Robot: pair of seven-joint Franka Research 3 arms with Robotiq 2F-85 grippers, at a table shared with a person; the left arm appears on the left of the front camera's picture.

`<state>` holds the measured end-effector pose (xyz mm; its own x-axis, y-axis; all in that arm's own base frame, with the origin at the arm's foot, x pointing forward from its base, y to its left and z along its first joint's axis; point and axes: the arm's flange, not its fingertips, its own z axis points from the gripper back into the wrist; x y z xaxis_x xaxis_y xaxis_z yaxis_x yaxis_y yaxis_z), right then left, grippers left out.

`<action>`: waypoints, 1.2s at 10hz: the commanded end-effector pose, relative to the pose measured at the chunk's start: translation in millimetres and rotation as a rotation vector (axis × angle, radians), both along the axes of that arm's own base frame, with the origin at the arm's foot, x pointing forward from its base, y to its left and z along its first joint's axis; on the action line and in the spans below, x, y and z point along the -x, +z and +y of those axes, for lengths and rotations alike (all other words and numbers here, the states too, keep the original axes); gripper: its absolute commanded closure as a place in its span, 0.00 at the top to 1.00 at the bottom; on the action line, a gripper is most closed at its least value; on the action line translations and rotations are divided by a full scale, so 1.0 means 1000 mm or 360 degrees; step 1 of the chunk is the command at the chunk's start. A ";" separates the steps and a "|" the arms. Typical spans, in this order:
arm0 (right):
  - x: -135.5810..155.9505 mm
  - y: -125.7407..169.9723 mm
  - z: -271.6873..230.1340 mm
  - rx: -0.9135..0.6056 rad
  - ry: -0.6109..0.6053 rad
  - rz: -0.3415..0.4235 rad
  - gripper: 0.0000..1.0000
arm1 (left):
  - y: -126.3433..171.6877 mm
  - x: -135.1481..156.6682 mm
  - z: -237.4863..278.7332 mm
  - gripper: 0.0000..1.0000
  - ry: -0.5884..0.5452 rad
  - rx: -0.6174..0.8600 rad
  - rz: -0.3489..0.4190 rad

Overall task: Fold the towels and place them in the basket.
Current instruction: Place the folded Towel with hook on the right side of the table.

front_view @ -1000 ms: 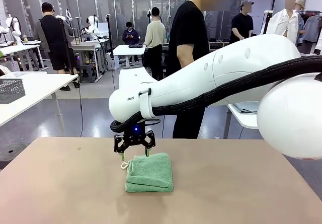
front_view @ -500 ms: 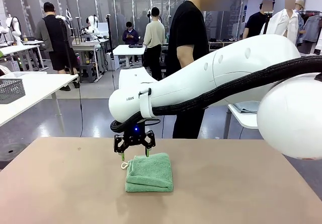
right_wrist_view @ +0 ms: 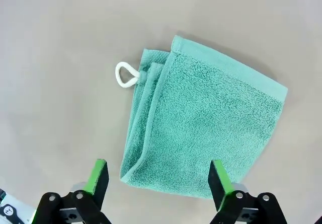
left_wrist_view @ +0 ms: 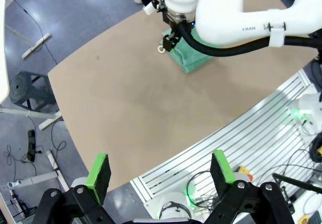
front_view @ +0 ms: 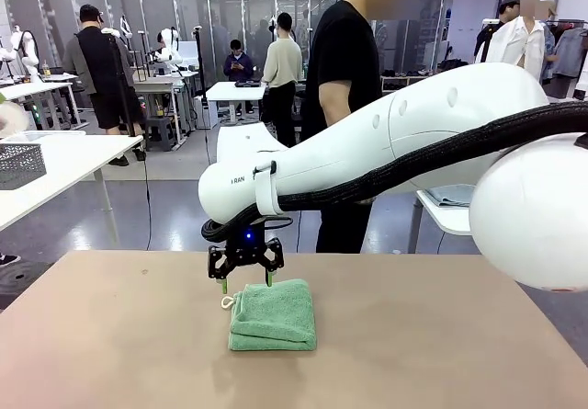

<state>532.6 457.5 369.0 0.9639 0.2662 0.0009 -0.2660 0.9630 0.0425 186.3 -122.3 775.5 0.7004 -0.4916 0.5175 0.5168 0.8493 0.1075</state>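
The right hand point(front_view: 246, 286) hovers at the far edge of the folded towel point(front_view: 274, 315), its fingers apart and gripping nothing. The towel lies flat near the middle of the counter point(front_view: 441, 335) — its white loop point(right_wrist_view: 126, 75) sticks out at one corner onto the bare surface. The left hand point(left_wrist_view: 161, 171) hangs high above the counter, well apart from the towel, its fingers spread and empty.

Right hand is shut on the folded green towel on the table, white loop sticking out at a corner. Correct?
No. The right hand is open, not shut on the towel: the right wrist view shows its green pads wide apart, gripping nothing. The rest holds: folded green towel on the table, white loop at a corner.
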 end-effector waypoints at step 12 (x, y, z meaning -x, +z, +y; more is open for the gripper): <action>0.115 0.058 -0.169 -0.0654 -0.0207 -0.0121 1.00 | -0.003 0.001 0.001 1.00 -0.0005 0.0001 0.0003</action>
